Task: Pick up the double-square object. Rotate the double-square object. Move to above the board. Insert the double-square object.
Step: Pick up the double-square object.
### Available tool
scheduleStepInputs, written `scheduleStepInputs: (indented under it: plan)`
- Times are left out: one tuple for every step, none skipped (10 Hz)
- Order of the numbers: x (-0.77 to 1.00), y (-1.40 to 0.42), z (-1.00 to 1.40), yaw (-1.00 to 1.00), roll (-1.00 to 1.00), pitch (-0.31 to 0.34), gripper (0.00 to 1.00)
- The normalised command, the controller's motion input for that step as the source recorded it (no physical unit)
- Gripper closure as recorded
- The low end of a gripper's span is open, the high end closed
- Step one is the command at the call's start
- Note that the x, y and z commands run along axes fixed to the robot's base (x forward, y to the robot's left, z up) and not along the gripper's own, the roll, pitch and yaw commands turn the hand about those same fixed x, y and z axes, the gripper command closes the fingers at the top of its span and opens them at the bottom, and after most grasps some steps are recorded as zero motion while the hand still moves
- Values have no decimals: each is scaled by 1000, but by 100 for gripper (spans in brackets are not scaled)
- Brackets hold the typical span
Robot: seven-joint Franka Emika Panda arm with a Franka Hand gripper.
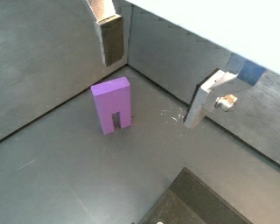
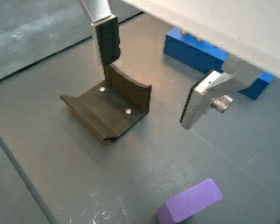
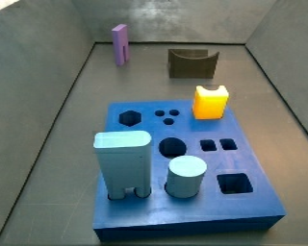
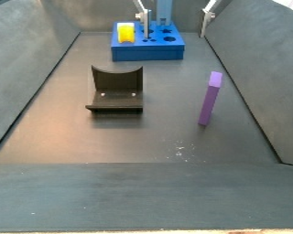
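Dull grey floor [image 3: 73, 144] around the board [image 3: 195, 213], faintly scuffed. Plain grey walls [image 3: 28, 58] sloping up on either side of the board and beyond it. Soft, even light; weak sheen.

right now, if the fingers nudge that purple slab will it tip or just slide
Probably tips: the double-square object stands upright, tall on a narrow base, nothing beside it. It looks like stiff plastic, likely light. The gripper hangs above and to one side of it, fingers apart, touching nothing.

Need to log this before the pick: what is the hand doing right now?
Hand: open, holding nothing, up above the floor; the double-square object stands free below and to one side of it, untouched.
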Motion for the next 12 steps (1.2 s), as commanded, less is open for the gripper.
scheduleStepInputs:
  plan:
    - [-509,37,-131,-509,0,-160,0]
    - [-603,143,-257,-680,0,-83,0]
    - [-663,186,-357,-640,0,-80,0]
    - [-723,180,-346,-583,0,-49,0]
    - [-720,217,-437,-586,0,-60,0]
    - [-394,111,-500,-557,-391,-454,0]
    - [-269,206,-560,-509,-346,-417,0]
    - [-331,194,-606,-474,-291,-446,0]
    - [-26,103,-574,-340,-331,-443,0]
    - [0,166,-580,-280,-337,-409,0]
    - [0,109,-603,-209,-314,-437,0]
    - [0,97,-623,-137,-334,-391,0]
